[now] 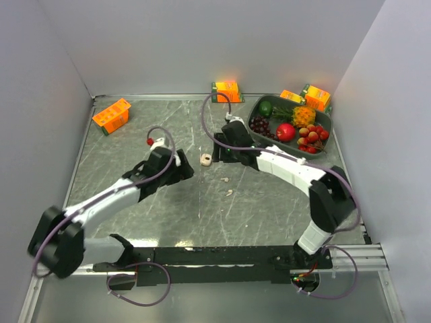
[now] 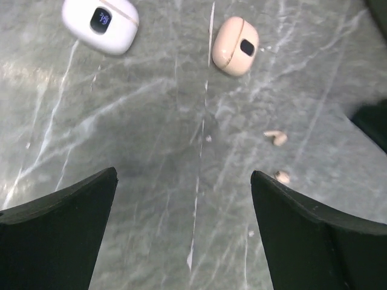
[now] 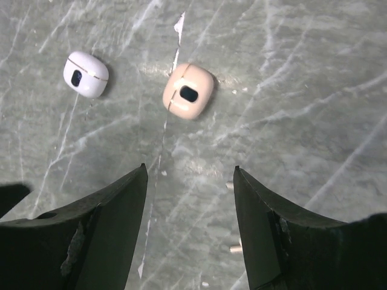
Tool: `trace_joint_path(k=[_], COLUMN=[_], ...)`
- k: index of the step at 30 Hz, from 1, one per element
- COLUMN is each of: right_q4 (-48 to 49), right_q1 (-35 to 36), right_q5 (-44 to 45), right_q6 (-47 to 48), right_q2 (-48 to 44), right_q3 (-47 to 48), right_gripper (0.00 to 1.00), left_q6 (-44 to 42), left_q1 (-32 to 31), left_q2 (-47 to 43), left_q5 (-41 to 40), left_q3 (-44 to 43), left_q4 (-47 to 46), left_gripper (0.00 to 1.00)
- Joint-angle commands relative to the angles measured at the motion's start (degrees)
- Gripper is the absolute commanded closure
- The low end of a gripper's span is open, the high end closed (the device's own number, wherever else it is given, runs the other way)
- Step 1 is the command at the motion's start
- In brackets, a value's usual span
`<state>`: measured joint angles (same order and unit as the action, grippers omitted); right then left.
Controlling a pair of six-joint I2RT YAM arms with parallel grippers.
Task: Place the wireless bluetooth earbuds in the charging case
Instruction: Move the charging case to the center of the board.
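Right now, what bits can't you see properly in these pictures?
Top view: the earbuds are too small to show their shape.
Left wrist view: one earbud is half hidden by the left gripper's finger; the white case is cut by the top edge, its display blurred.
Right wrist view: two earbuds peek from behind the right gripper's finger.

beige case (image 2: pixel 235 45): shut | white case (image 2: pixel 100 23): shut | two pale earbuds (image 2: pixel 277 137): loose, outside cases
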<state>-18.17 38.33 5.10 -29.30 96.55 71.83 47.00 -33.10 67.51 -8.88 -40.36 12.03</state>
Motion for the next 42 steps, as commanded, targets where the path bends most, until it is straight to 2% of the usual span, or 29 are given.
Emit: trace_joint_path(k=[1, 5, 9, 13, 24, 29, 34, 36, 41, 42], right_q4=[0.0, -0.4, -0.7, -0.8, 0.5, 0.1, 0.2, 0.2, -0.7, -0.9], right_q1=[-0.4, -0.4, -0.4, -0.4, -0.4, -0.5, -1.0, -1.1, -1.1, -1.1], right_q5=[1.8, 1.8, 1.4, 0.3, 0.1, 0.3, 0.9, 0.8, 0.7, 0.8], right_q6=[-2.2, -3.1, -3.0, -2.5, -0.8, -0.7, -0.1, -0.4, -0.8, -0.8], right_q2=[-11.1, -18.1, -23.0, -24.4, -24.9, -26.1, -28.2, -28.9, -31.4, -31.9], right_q3=[-4.8, -11.2, -14.2, -15.8, -17.4, -17.4, -18.3, -18.4, -18.8, -19.1], right_gripper=[0.34, 0.34, 0.34, 0.34, 0.34, 0.34, 0.34, 0.34, 0.34, 0.34], left_q6=[-3.1, -3.3, -3.1, -6.0, -14.3, -16.6, -20.5, -22.6, -25.6, -26.6], left_q1=[-0.2, -0.2, -0.3, -0.4, -2.0, -2.1, -2.2, -2.2, -2.8, -3.1], left_q2=[11.6, 22.2, 28.9, 35.8, 46.5, 49.8, 47.3, 47.4, 49.5, 50.1], left_q5=[-1.0, -0.1, 0.8, -0.5, -2.9, -3.4, -4.0, -4.5, -4.7, -5.0], left_q3=[-9.2, -18.7, -23.0, -27.8, -37.9, -41.6, -37.9, -37.8, -39.5, -39.7], left_q4=[-2.5, -2.2, -4.3, -2.3, 1.3, 4.5, 4.5, 5.6, 8.2, 8.5], left_gripper=[0.03, 0.04, 0.05, 0.05, 0.05, 0.14, 0.24, 0.29, 0.32, 0.36])
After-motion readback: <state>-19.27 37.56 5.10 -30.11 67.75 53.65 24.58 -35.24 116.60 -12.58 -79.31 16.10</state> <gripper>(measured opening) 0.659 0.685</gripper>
